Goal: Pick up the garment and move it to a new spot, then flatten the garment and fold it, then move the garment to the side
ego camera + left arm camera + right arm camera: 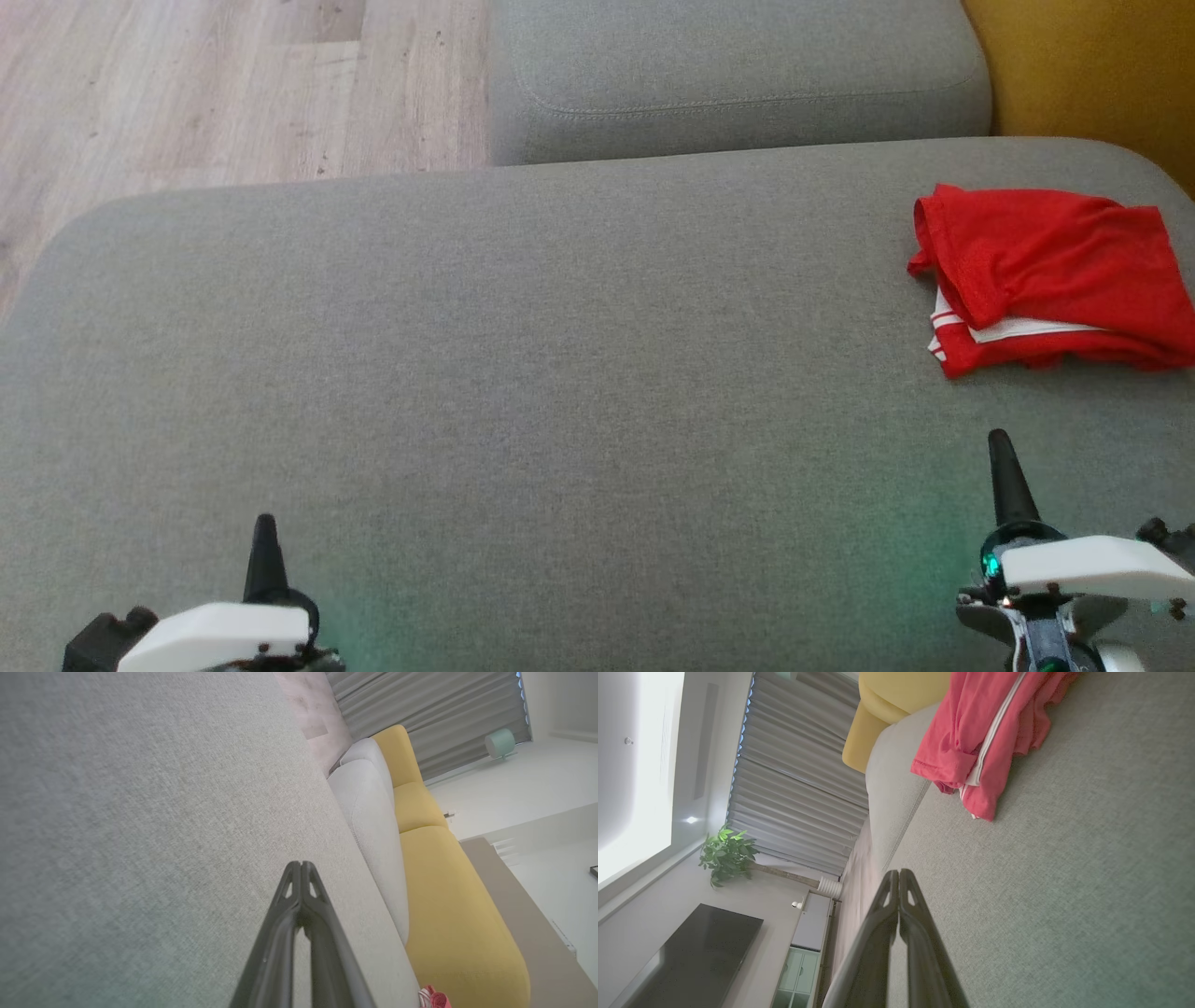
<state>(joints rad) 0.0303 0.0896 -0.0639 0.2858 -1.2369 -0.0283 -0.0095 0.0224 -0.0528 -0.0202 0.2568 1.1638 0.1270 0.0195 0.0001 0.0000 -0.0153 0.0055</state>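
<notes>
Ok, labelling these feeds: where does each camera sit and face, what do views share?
Head view: on the head, facing forward and down at the grey fabric sofa cushion; left gripper lower left, right gripper lower right.
Left wrist view: from that wrist, along its shut fingers, toward a yellow sofa.
Right wrist view: from that wrist, along its shut fingers, toward the folded red striped garment.
Shared: head and right wrist both show that garment.
</notes>
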